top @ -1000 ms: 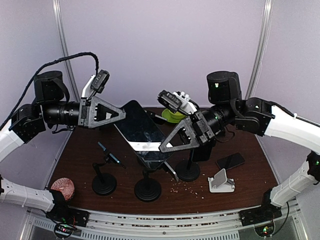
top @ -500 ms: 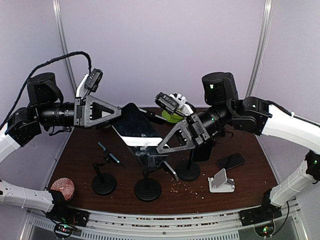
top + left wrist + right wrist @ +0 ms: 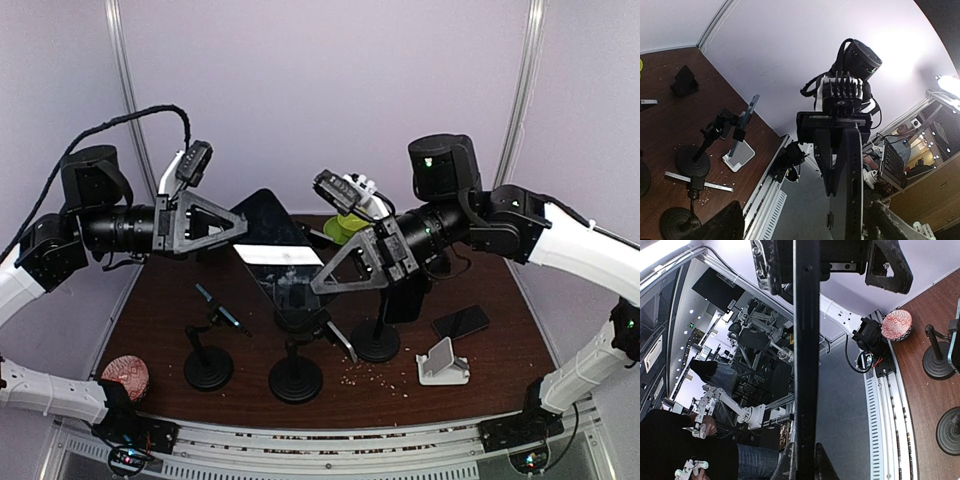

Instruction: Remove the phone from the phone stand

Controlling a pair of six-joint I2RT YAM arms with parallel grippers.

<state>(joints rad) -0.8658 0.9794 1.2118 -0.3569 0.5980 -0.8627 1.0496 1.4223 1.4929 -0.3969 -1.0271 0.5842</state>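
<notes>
The slim black phone (image 3: 461,321) lies flat on the brown table, just behind and to the right of the white phone stand (image 3: 443,362). The stand holds nothing and also shows in the left wrist view (image 3: 740,155). Neither gripper is near them. My right gripper (image 3: 318,285) (image 3: 806,462) is shut on the lower end of a larger black phone (image 3: 270,250) held in the air over mid-table. My left gripper (image 3: 243,222) (image 3: 805,226) is open, its fingers wide on either side of that phone's upper end (image 3: 846,190).
Three black pole holders with round bases (image 3: 208,367) (image 3: 296,380) (image 3: 376,342) stand under the raised phone. The right one carries a dark device (image 3: 402,292). A green object (image 3: 346,231) sits at the back. A red patterned bowl (image 3: 127,376) sits front left.
The right gripper has shifted the larger black phone a little and tilted it. The left arm barely shifted. The slim phone and the white stand have not moved.
</notes>
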